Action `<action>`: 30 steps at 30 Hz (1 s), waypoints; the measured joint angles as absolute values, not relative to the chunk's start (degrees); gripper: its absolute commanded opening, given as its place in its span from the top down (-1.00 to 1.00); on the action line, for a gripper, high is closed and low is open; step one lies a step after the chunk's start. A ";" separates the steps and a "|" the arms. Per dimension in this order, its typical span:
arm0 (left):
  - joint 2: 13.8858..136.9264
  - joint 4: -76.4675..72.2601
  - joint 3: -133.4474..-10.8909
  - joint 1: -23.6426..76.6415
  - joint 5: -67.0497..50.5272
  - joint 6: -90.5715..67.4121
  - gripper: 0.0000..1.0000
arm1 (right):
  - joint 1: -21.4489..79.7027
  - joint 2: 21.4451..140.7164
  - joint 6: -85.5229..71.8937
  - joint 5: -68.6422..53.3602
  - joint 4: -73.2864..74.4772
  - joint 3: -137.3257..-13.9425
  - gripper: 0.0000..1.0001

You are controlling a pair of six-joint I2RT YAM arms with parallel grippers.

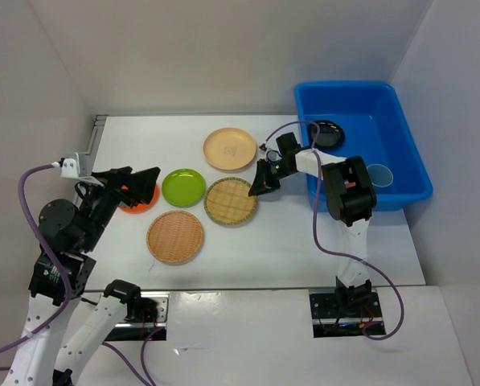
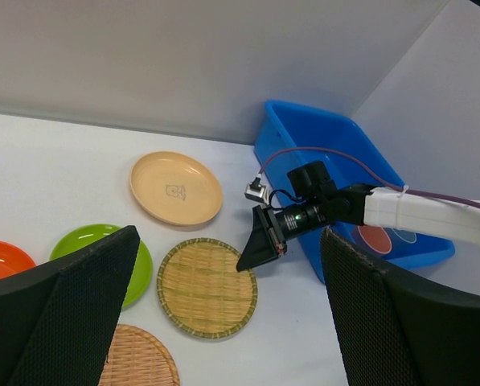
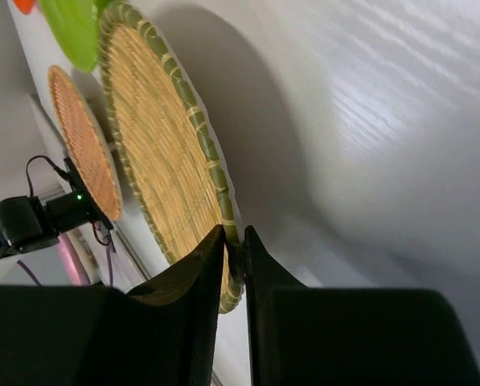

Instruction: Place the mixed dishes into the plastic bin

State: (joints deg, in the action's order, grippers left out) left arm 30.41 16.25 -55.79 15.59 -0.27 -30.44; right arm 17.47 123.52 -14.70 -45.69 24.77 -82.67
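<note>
At the paler woven plate's point(image 1: 231, 201) two-o'clock rim the right gripper point(image 1: 261, 186) pinches thinly: lift level toward the bin point(image 1: 404, 193); left gripper point(image 1: 139, 181) spread.

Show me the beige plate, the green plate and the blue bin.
beige plate point(image 1: 230, 149), top view, centre.
green plate point(image 1: 183, 186), top view, centre.
blue bin point(image 1: 400, 195), top view, near wall.

The plates point(image 1: 183, 186) lie left of the bin point(image 1: 404, 197) (a bowl point(image 1: 330, 133) and cup point(image 1: 379, 174) sit inside).
</note>
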 measured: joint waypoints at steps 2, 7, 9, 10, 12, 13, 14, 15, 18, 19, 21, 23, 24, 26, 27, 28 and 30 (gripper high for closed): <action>30.39 16.08 -55.46 15.59 -0.30 -30.44 -0.98 | 17.47 123.52 -14.63 -45.67 25.74 -84.62 1.00; 30.37 15.79 -54.72 15.59 -0.34 -30.46 -0.98 | 17.80 123.52 -14.87 -45.98 26.70 -89.91 1.00; 30.17 15.81 -54.41 15.59 -0.34 -30.44 -0.98 | 18.17 123.52 -14.98 -45.87 26.87 -91.66 1.00; 30.02 15.84 -54.33 15.59 -0.34 -30.48 -0.98 | 18.41 123.52 -15.16 -45.84 27.11 -92.42 1.00; 29.69 15.79 -54.26 15.59 -0.34 -30.52 -0.98 | 18.83 123.52 -16.03 -46.28 27.49 -93.84 1.00; 29.50 15.77 -54.26 15.59 -0.32 -30.57 -0.98 | 19.03 123.52 -16.43 -46.57 27.66 -94.61 1.00; 29.30 15.77 -54.26 15.59 -0.34 -30.63 -0.98 | 19.22 123.52 -16.95 -46.87 27.97 -95.68 1.00; 29.12 15.77 -54.26 15.59 -0.34 -30.68 -0.98 | 19.38 123.52 -17.37 -47.20 28.25 -96.82 1.00; 28.86 15.44 -54.15 15.59 -0.34 -30.70 -0.98 | 19.42 123.52 -18.68 -48.01 28.60 -100.73 1.00; 28.77 15.40 -54.08 15.59 -0.34 -30.72 -0.98 | 19.42 123.52 -19.03 -48.36 28.60 -101.91 1.00; 28.75 15.42 -54.00 15.59 -0.34 -30.74 -0.98 | 19.42 123.48 -19.99 -48.97 28.58 -103.68 1.00; 28.73 15.40 -54.00 15.59 -0.34 -30.74 -0.98 | 19.07 123.22 -21.15 -49.12 28.32 -104.36 1.00; 28.73 15.40 -54.00 15.59 -0.32 -30.74 -0.98 | 18.92 122.98 -22.06 -49.15 28.32 -104.36 1.00; 28.64 15.44 -54.00 15.59 -0.34 -30.74 -0.98 | 18.09 122.37 -23.83 -49.47 28.32 -104.42 1.00; 28.58 15.42 -54.00 15.59 -0.32 -30.68 -0.98 | 17.32 122.06 -24.58 -49.67 28.36 -104.68 1.00; 28.51 15.42 -54.00 15.59 -0.34 -30.65 -0.98 | 16.23 121.84 -25.12 -49.87 28.53 -105.25 1.00; 28.42 15.42 -54.00 15.59 -0.34 -30.63 -0.98 | 13.23 121.60 -26.17 -50.24 28.86 -107.59 1.00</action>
